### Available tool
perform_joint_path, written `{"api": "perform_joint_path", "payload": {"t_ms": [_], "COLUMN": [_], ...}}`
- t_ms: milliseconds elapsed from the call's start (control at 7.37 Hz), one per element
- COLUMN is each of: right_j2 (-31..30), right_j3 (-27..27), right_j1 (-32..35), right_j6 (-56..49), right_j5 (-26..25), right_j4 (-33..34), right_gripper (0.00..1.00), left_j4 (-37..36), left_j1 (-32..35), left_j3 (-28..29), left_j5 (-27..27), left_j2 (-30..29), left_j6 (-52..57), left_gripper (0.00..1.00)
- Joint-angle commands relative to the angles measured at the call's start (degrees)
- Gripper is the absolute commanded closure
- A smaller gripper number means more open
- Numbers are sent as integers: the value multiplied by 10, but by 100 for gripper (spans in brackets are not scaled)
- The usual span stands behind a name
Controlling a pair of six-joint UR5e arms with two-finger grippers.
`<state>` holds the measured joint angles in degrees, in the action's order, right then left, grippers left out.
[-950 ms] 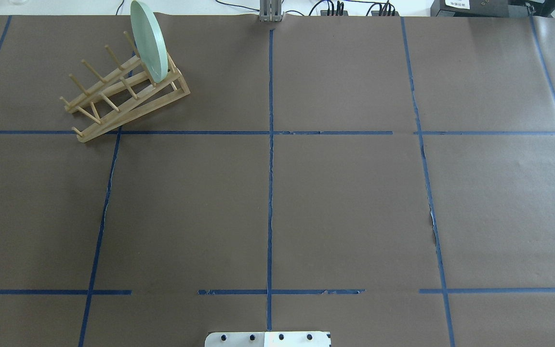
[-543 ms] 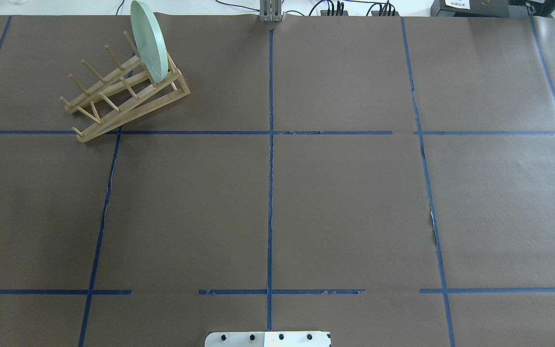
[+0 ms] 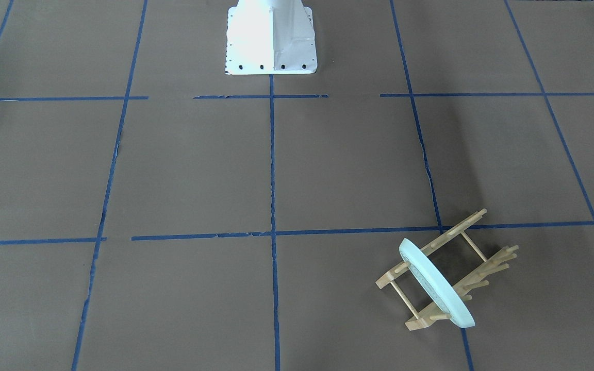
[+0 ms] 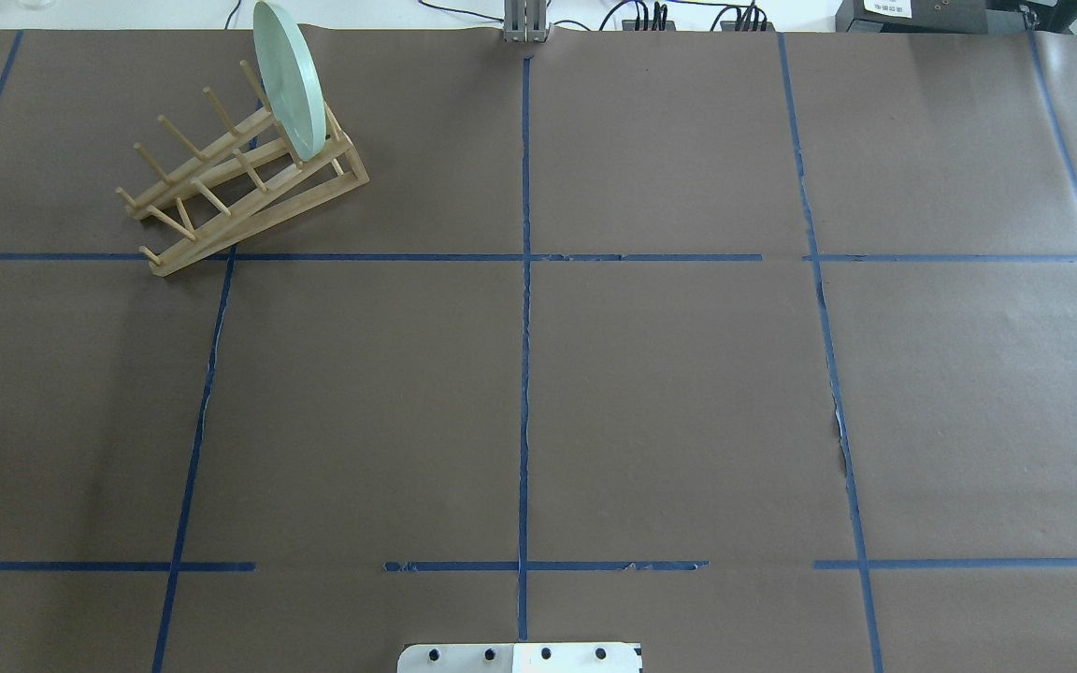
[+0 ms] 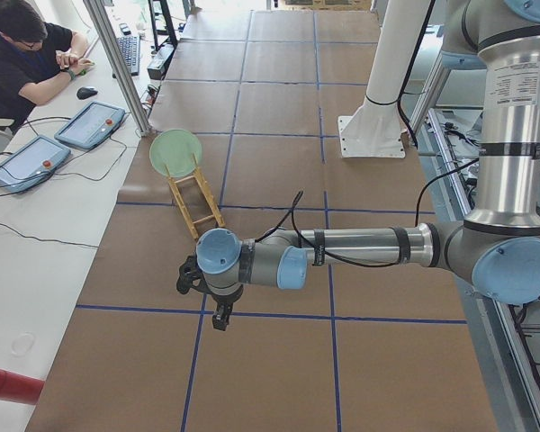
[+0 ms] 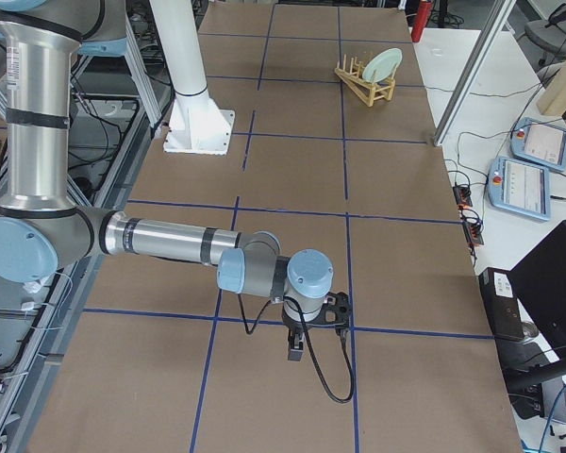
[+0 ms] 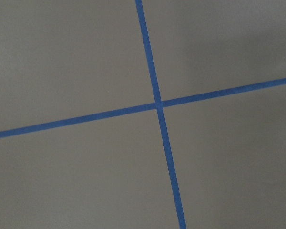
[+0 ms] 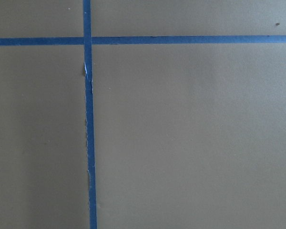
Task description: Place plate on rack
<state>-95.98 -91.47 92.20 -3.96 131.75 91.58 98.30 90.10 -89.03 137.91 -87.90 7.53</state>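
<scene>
Brown paper (image 4: 669,402), marked into squares with blue tape (image 4: 524,374), covers the table. The left gripper (image 5: 220,322) points down over the paper near a tape crossing, apart from the rack (image 4: 267,220) and touching nothing. It shows in the left side view alone, so whether its fingers are spread or closed cannot be told. The right gripper (image 6: 295,354) likewise points down over a tape line at the opposite end of the table, well apart from the rack, and shows in the right side view alone; its opening cannot be told either. Both wrist cameras show only paper and crossing tape. The plate (image 4: 289,79) stands on edge between the pegs at the far end of the rack, leaning slightly, with no gripper on it. Against the overhead pictures of a second and half a second ago, plate and rack lie exactly as before; nothing has shifted. The rack sits across the tape between two far squares on the robot's left, its far end close to the table's back edge and its near end touching a tape line. A broad stretch of paper lies between it and the white base mount (image 4: 520,657).
</scene>
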Motion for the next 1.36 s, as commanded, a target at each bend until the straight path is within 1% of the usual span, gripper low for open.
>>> {"api": "perform_joint_path", "payload": {"t_ms": [0, 136, 407, 679, 1086, 1221], "right_j2": [0, 0, 0, 0, 0, 0], "right_j3": [0, 0, 0, 0, 0, 1], "right_j1": [0, 0, 0, 0, 0, 0], "right_j6": [0, 0, 0, 0, 0, 0], "right_j5": [0, 0, 0, 0, 0, 0], "right_j4": [0, 0, 0, 1, 1, 1], "right_gripper": [0, 0, 0, 0, 0, 0], "left_j4": [-3, -4, -5, -5, -6, -6], "left_j1": [8, 17, 18, 19, 19, 19], "left_j3": [-25, -29, -29, -28, -23, -24], "left_j5": [-1, -2, -2, -15, -15, -15], "left_j2": [12, 12, 12, 12, 13, 22], "left_j6": [1, -1, -1, -2, -2, -2], "left_gripper": [0, 0, 0, 0, 0, 0]}}
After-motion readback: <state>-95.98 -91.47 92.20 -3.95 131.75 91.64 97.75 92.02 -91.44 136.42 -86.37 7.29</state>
